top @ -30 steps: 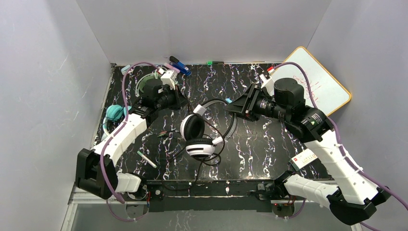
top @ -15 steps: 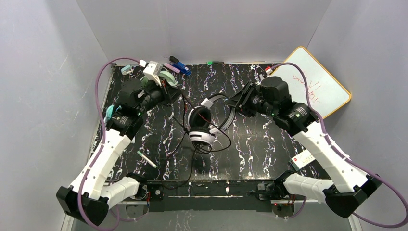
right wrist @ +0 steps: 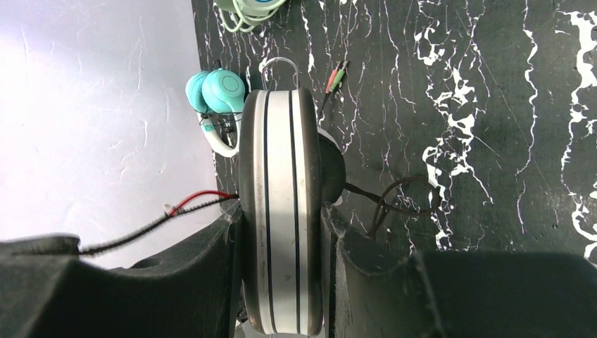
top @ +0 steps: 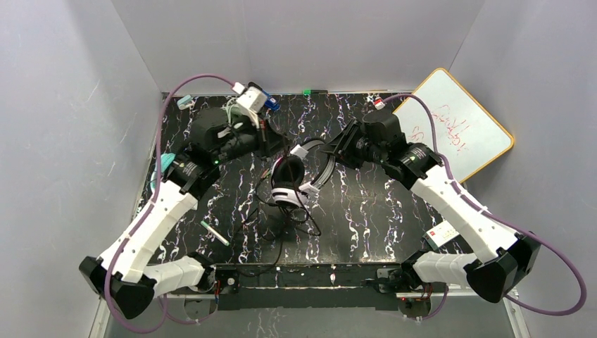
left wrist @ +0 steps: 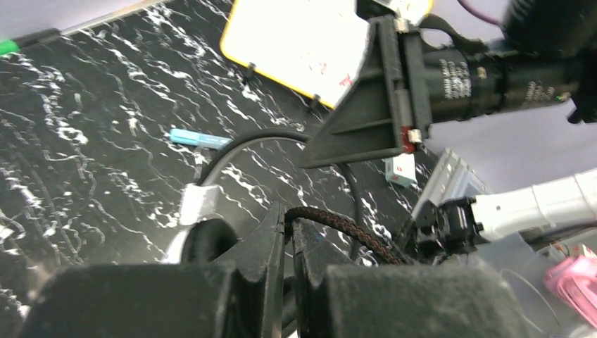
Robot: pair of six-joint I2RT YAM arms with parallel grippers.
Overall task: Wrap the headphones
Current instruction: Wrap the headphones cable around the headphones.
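Black-and-white headset [top: 287, 184] sits in the middle of the dark marbled surface [top: 366, 211], between the two arms. The right end effector [right wrist: 281, 225] is closed on it. One finger presses each side of a wide striped part of the headset. From the wrist view I cannot tell if that part is the band or a cup. In the top view the right arm comes in from the right, and the headset is just left of its tip. I cannot tell if the lower cup touches the surface.

The left end effector [left wrist: 287, 218] is pinched shut on the thin black cable [left wrist: 338, 229]. The cable sticks out from between the finger tips and bends down to the right. This end effector is just left of the headset and a little behind it. More cable lies in loose loops on the surface in front of the headset.

The teal headset [right wrist: 222, 88] lies at the left edge of the surface, well apart from both end effectors. The mint headset [right wrist: 243, 10] is in the far left corner. A whiteboard [top: 450, 130] leans at the far right.
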